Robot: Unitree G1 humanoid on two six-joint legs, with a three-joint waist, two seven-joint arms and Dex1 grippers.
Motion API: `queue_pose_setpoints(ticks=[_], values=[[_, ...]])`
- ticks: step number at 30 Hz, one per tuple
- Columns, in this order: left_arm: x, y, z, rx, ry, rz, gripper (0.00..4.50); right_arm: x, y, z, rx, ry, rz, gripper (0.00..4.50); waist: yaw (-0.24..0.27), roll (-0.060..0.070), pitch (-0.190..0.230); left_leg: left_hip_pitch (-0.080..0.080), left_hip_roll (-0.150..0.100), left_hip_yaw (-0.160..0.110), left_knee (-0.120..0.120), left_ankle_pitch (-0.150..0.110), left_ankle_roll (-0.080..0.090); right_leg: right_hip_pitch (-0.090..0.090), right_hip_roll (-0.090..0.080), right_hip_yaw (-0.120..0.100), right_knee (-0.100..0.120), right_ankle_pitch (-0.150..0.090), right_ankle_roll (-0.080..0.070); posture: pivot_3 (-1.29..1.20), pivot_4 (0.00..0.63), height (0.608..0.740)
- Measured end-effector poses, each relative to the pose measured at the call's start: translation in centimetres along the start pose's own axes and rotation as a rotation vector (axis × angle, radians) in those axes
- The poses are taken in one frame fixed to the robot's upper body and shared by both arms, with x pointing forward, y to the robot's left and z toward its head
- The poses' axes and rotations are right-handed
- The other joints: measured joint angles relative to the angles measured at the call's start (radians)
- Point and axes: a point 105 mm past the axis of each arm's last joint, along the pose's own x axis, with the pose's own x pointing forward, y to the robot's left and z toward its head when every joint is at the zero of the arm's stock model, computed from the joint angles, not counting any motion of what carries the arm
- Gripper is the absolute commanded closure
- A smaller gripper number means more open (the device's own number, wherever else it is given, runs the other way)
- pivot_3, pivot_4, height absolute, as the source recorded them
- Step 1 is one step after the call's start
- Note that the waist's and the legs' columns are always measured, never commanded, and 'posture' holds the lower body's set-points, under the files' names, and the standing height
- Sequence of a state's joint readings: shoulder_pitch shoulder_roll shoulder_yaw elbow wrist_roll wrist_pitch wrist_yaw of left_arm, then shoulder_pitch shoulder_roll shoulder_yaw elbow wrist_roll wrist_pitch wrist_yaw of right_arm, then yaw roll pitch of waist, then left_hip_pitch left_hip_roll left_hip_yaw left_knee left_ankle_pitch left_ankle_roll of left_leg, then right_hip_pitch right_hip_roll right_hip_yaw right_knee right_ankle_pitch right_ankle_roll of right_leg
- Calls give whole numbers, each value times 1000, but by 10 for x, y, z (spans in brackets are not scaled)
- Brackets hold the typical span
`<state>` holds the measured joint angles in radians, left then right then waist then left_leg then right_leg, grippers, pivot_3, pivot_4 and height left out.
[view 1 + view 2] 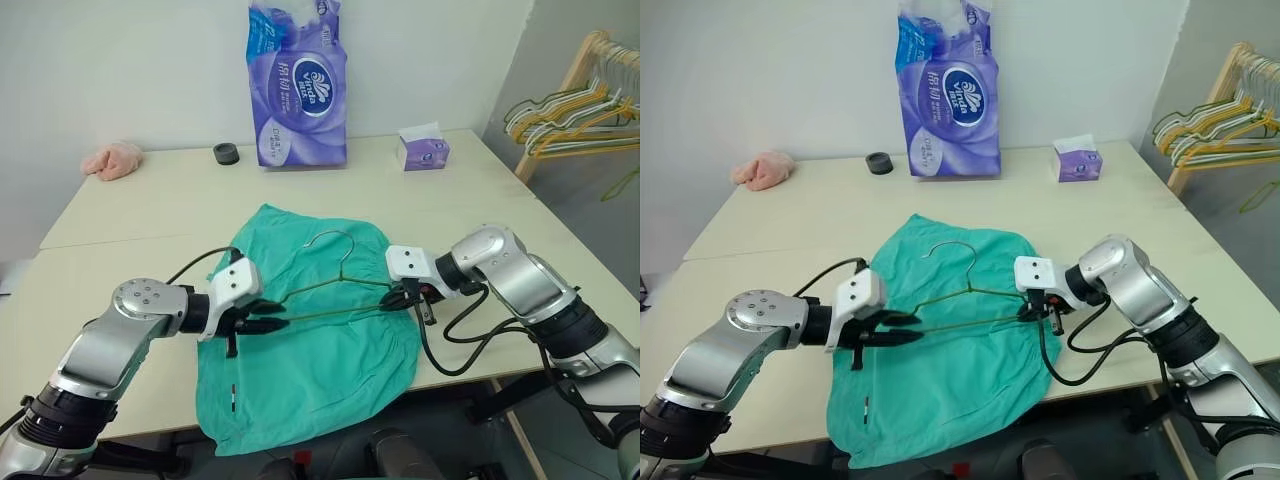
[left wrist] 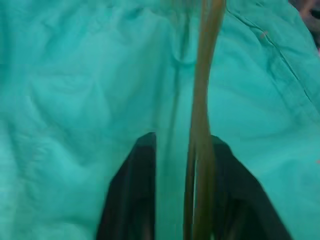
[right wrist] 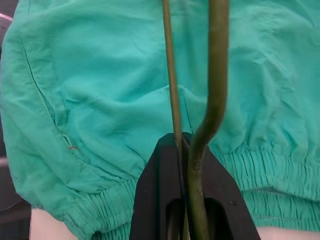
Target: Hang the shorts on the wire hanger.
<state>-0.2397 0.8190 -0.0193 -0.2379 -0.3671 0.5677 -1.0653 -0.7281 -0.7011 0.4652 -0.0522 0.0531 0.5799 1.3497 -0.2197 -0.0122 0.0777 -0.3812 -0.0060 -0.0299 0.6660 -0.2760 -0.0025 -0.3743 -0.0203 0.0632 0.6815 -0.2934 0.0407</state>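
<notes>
The teal-green thin fabric shorts (image 1: 310,340) lie spread flat on the pale beige table (image 1: 150,215), their near part draping over the table's near edge and their gathered elastic waistband towards the right. Above them sits the thin dark olive-green wire hanger (image 1: 335,290), a triangle with its curved hook pointing to the far side, held across the middle of the cloth between the two arms.

The left gripper (image 1: 268,322) meets the hanger's left corner. In the left wrist view its black fingers (image 2: 132,195) stand apart with the wire running between them, so the wire is straddled, not pinched. The right gripper (image 1: 400,297) is at the hanger's right corner, just over the waistband; its fingers (image 3: 162,200) are pressed together on the wire, clamped on the hanger.

The table's far half is mostly bare. Along the far edge, well apart from the shorts, stand a tall purple plastic pack of tissue rolls (image 1: 298,85), a small black ring-shaped roll (image 1: 227,154) just left of it, a small purple tissue box (image 1: 422,148) to the right, and a pink cloth lump (image 1: 113,160) at the far left corner. Beyond the table's right edge a wooden rack (image 1: 570,90) carries bunched yellow, green and white hangers (image 1: 565,120). Open tabletop lies to the left and right of the shorts.
</notes>
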Motion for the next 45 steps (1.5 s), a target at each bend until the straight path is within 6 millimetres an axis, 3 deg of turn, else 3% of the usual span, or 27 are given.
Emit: queue_pose_setpoints(ticks=[5,11,14,20,28,37,45], values=[[-18,21,10,-62,-117,152,2358,-8,6,-13,116,-14,-18,4500,-2,0,0,0,0,-1,0,0,0,0,0,-1,0,0,0,-232,32,740],[-36,43,-11,-139,-107,299,2358,-25,13,-42,302,-5,-82,4500,-1,0,-1,0,0,-1,0,0,0,1,0,-1,0,0,0,-242,38,740],[-39,41,-17,-172,-111,293,1811,-35,19,-58,414,-11,-119,4500,1,0,-1,0,0,-1,0,0,0,1,0,-1,0,0,0,-249,41,740],[-35,30,-21,-197,-117,223,70,-55,39,-96,695,-19,-197,4500,1,0,0,0,0,-1,0,0,0,1,0,-1,0,0,0,-284,51,740],[-24,16,-19,-165,-102,106,70,-74,61,-127,960,-52,-298,4500,-13,0,0,1,0,4,0,0,0,1,2,4,0,0,1,-302,55,740],[-16,6,-15,-131,-94,33,70,-66,63,-124,996,-67,-258,4500,-42,0,0,2,0,6,0,0,0,1,3,7,-1,-3,5,-303,59,740],[-21,-6,-22,-90,-41,-21,70,-55,60,-129,1020,-31,-201,4500,-44,0,1,2,0,7,0,0,0,1,2,7,-1,-3,5,-289,59,740]])
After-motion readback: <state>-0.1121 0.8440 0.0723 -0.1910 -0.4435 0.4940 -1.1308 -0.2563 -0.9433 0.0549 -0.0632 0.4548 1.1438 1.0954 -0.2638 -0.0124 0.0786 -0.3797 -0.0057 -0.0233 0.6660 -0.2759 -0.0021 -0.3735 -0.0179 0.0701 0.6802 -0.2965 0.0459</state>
